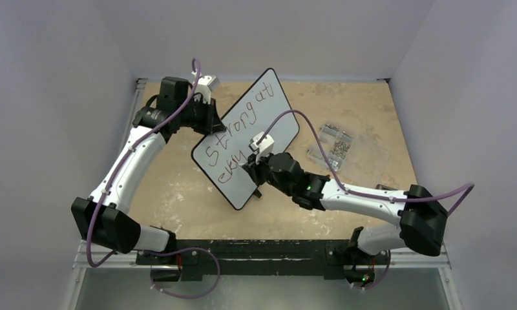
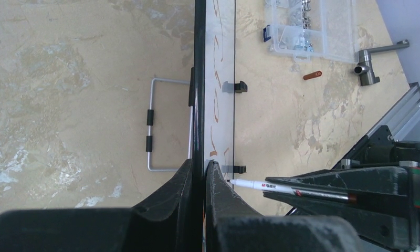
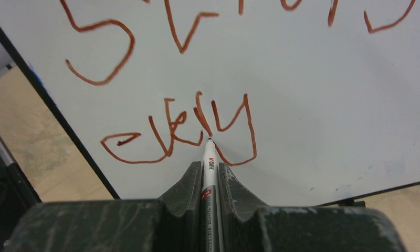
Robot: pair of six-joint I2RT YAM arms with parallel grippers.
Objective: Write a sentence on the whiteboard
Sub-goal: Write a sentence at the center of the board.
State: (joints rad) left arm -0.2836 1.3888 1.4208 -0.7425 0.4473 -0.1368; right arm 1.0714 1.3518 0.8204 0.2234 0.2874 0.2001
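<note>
Right wrist, centre: right gripper (image 3: pixel 209 167) clamps marker (image 3: pixel 210 155), sentence (image 3: pixel 169 128) unfinished; left gripper (image 2: pixel 200 164) pinches whiteboard (image 3: pixel 328 105); next stroke needs steady contact.

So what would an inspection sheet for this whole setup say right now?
Surface: tan table, mottled with pale scuffs.
Job's things: whiteboard, held at one edge; sentence in red-brown, "Strong at" over "eky".
Clutter: clear box of metal bits, orange cap, metal fitting, all right of the board.
Fingers: left fingers shut on the whiteboard's edge; right fingers shut on the marker, tip at the last letter.
Cables: purple cables loop along both arms; one arcs past the board.
Surroundings: plain pale walls on three sides.
</note>
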